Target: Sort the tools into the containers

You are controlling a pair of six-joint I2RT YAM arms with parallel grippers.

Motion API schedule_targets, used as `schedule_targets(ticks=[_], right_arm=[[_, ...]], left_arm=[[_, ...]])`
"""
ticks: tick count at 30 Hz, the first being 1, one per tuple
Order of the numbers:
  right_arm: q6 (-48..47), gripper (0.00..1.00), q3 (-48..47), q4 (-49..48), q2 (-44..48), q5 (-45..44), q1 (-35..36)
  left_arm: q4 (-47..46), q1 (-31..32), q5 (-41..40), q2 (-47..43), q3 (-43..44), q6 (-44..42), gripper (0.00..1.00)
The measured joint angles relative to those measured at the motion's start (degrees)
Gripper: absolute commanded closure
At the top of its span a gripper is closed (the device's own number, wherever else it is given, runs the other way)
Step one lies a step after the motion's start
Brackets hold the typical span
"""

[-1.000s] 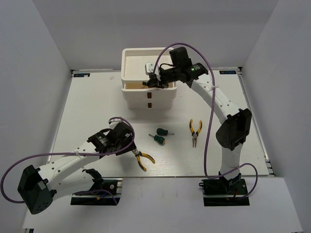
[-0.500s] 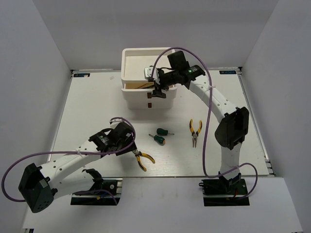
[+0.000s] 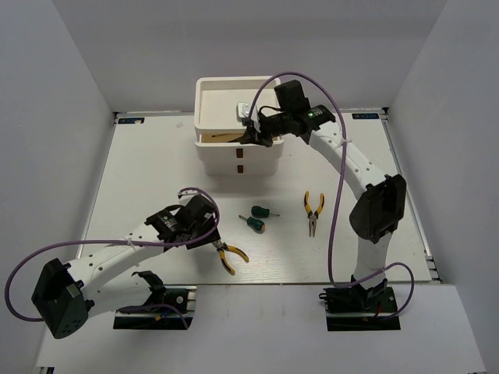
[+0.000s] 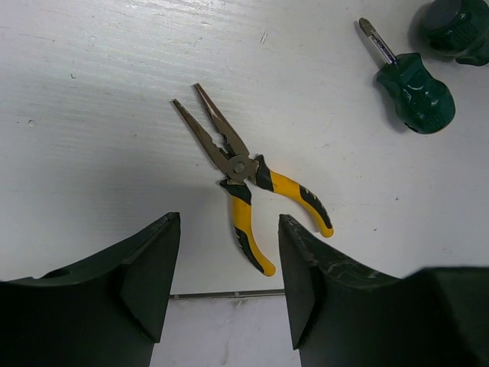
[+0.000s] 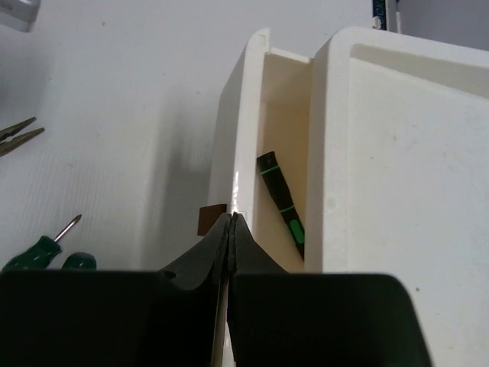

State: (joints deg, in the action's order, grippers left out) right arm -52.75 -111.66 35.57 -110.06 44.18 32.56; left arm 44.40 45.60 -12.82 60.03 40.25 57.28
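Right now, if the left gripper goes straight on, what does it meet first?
Probably the yellow-handled pliers on the table; the left gripper is open, in line with their handles. Depth unclear.

place: pretty clearly a robotics lab test cell, not a home or a shop
walls: plain white panels boxing it in at 9, 12 and 3 o'clock
table: bare white board, small blue tags at the 11 and 1 o'clock corners
hardware: two white arms on black bases at 6 o'clock, purple cables looping loose
props: a white organizer at 12 o'clock and loose pliers and screwdrivers
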Motion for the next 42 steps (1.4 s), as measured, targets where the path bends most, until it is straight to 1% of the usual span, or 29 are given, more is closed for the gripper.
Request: schedule_targets(ticks=[5,10,17,23,31,42], right_arm=[[-2.4,1.00,-2.0,6.1,-1.7,-0.3,0.2],[-2.3,1.00,-0.8,5.8,-3.2,-4.8,0.8],[0.1,1.00,9.4,-5.5,-2.7,-16.3,2.8],[2.8,1.00,15.1,-14.3,-0.5,-21.7,3.6],[5.9,1.00,19.1,-21.2,0.9,-24.6,4.0],[7.2,1.00,24.9,-31.2,5.4,-26.7,4.5]], left_arm=[[0.0,0.0,0.0,0.0,0.0,-0.1,0.35],[0.0,0.0,0.0,0.0,0.0,-0.2,0.35],[0.0,0.0,0.0,0.0,0.0,-0.3,0.35],[0.0,0.0,0.0,0.0,0.0,-0.3,0.35],[0.0,0.0,0.0,0.0,0.0,-0.3,0.34],[-0.3,0.0,0.2,0.8,0.0,-0.5,0.34]])
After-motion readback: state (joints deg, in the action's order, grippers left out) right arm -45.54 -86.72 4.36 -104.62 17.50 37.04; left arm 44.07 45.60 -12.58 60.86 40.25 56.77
